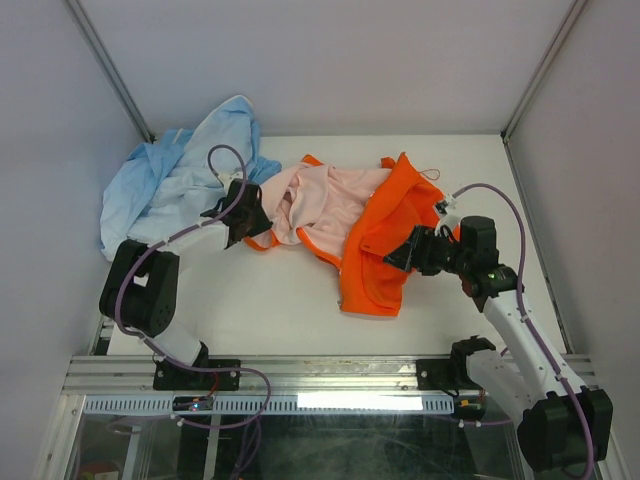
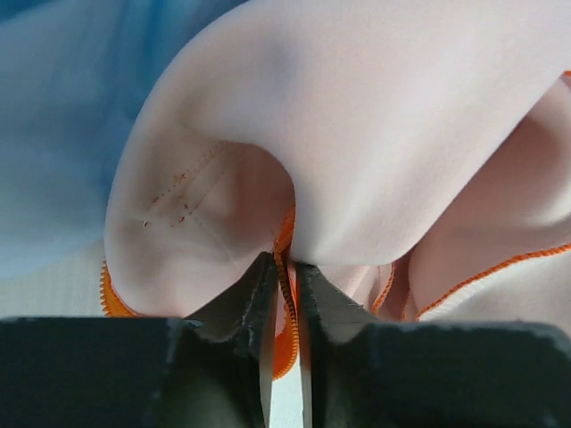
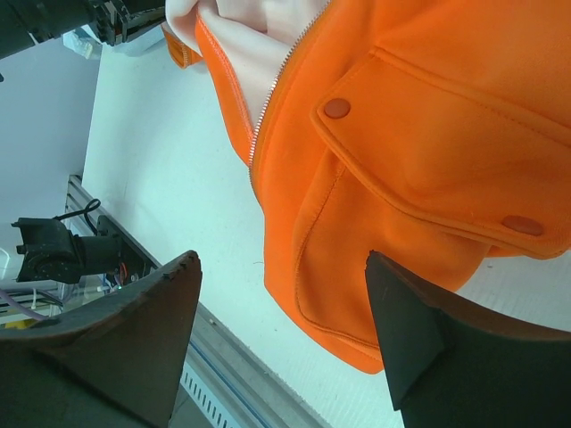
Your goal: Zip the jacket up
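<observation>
The orange jacket (image 1: 375, 260) lies crumpled in the middle of the table, its pale pink lining (image 1: 320, 200) turned up on the left half. My left gripper (image 1: 252, 232) sits at the lining's left edge. In the left wrist view the jaws of the left gripper (image 2: 285, 263) are pinched on the orange-stitched hem (image 2: 284, 343) of the pink lining (image 2: 375, 134). My right gripper (image 1: 398, 258) hovers over the orange front panel. The right wrist view shows the right gripper (image 3: 282, 259) open and empty above the jacket's pocket (image 3: 401, 187), its snap button (image 3: 336, 108) and the zipper (image 3: 268, 107).
A light blue garment (image 1: 180, 180) is heaped at the back left, touching the jacket's left side. White tabletop (image 1: 260, 300) stretches between the jacket and the metal front rail (image 1: 330, 370). Enclosure walls stand close on both sides.
</observation>
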`<state>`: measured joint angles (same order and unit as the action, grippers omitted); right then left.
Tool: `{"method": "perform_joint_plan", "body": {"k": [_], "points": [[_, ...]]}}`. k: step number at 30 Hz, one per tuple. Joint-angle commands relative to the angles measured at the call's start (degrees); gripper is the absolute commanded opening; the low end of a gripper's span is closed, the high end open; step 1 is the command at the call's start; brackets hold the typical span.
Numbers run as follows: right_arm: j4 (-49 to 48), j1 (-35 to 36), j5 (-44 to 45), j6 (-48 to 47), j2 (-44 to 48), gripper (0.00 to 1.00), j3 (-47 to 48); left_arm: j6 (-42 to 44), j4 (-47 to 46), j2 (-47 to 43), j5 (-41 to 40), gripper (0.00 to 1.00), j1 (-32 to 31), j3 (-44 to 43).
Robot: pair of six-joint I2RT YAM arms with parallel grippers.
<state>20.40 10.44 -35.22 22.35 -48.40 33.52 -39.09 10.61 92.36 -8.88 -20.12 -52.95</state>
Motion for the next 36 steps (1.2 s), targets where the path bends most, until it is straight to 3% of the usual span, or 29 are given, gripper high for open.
{"method": "perform_joint_plan", "body": {"k": [1,2,6,9,15,18,22,28,34,36], "points": [[-3.77,0.33,-0.24,-0.64,-0.28,0.77,0.85,3.32,-1.3,-1.02,-1.82,0.05,0.92,-4.13],[-3.86,0.29,-0.28,-0.64,-0.38,0.77,0.85,3.89,-0.5,-1.49,-2.22,0.0,1.14,-4.56],[-4.33,0.29,-0.29,-0.51,-0.41,0.77,0.87,7.33,3.14,-5.1,-5.88,0.0,2.34,-7.57],[-4.9,0.33,-0.21,-0.32,-0.63,0.77,0.77,15.2,5.63,-6.29,-7.22,0.0,2.54,-16.11],[-5.22,0.3,0.68,-0.14,-0.27,0.77,1.28,35.01,8.95,-4.24,10.73,0.0,0.93,-36.37],[-4.95,0.29,1.71,-0.23,0.61,0.77,1.57,42.35,13.72,-2.89,16.69,0.0,-7.84,-42.56],[-4.52,0.29,3.54,-0.29,1.55,0.77,1.82,47.84,16.51,-3.65,21.08,0.0,-22.64,-37.2],[-3.58,0.38,3.99,-1.36,1.21,0.77,2.52,48.09,16.63,-4.41,23.71,0.0,-34.7,-25.64],[-4.04,1.49,5.33,-2.34,-0.15,0.77,2.89,46.06,16.02,-4.52,26.46,0.11,-43.34,-20.28],[-4.33,2.7,5.63,-2.96,-0.57,0.77,3.31,43.71,15.26,-5.8,25.86,0.22,-43.79,-19.01]]}}
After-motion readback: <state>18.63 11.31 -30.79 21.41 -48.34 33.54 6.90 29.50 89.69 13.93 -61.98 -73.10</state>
